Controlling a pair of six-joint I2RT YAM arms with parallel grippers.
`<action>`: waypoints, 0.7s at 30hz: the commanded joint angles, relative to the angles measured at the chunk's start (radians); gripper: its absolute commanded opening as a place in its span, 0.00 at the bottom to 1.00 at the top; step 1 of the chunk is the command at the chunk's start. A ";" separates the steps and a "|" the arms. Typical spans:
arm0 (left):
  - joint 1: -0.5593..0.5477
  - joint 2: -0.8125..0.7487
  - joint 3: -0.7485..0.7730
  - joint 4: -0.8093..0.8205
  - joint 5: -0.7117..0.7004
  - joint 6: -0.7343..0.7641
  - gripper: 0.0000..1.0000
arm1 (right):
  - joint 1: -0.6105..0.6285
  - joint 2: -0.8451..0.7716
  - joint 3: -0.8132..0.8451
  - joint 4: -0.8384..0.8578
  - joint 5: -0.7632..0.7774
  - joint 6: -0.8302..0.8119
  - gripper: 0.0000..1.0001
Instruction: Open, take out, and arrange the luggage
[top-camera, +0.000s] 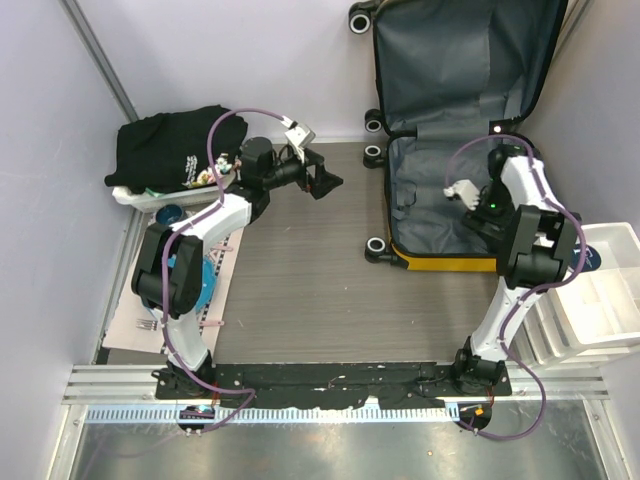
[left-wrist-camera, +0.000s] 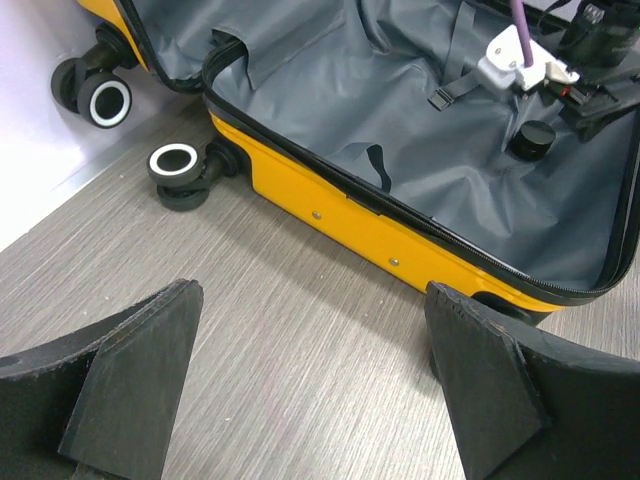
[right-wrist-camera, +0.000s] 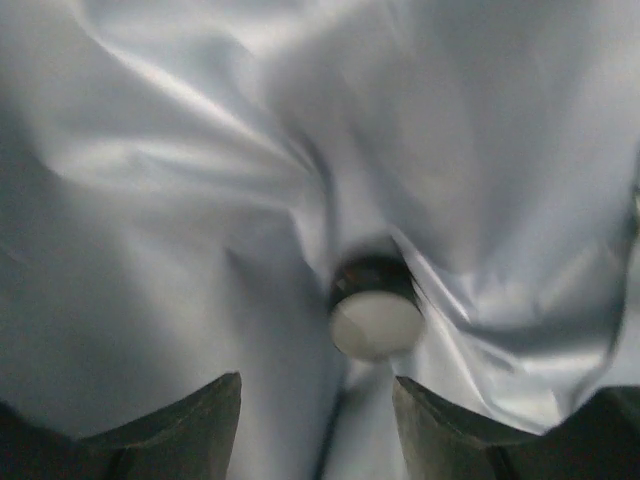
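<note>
- Right gripper (right-wrist-camera: 318, 392): jaws apart, holding nothing, lowered inside the luggage (top-camera: 445, 264) (lid open, propped upright beyond).
- Just ahead of its tips: a small round black object (right-wrist-camera: 375, 305) on slack grey lining (right-wrist-camera: 150, 150).
- Handling: lining is soft and likely slippery, while the shell is stiff and probably bulky. Grip the rigid yellow edge, not the fabric.
- Left gripper (left-wrist-camera: 312, 296): wide, empty, luggage ahead.

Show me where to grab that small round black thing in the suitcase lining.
Probably by the black side band of the small round thing, one of the fingers on each side, the right gripper coming straight from where it hovers. It is a short cylinder nestled in a fold of the grey lining.
</note>
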 joint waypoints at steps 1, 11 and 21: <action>0.014 -0.003 -0.012 0.090 0.002 -0.023 0.97 | -0.049 -0.036 0.047 0.029 0.225 -0.096 0.69; 0.036 0.016 -0.002 0.103 0.018 -0.037 0.97 | -0.048 0.017 -0.031 0.137 0.227 0.043 0.73; 0.039 0.019 0.006 0.098 0.025 -0.044 0.97 | -0.030 0.057 -0.060 0.180 0.146 0.116 0.73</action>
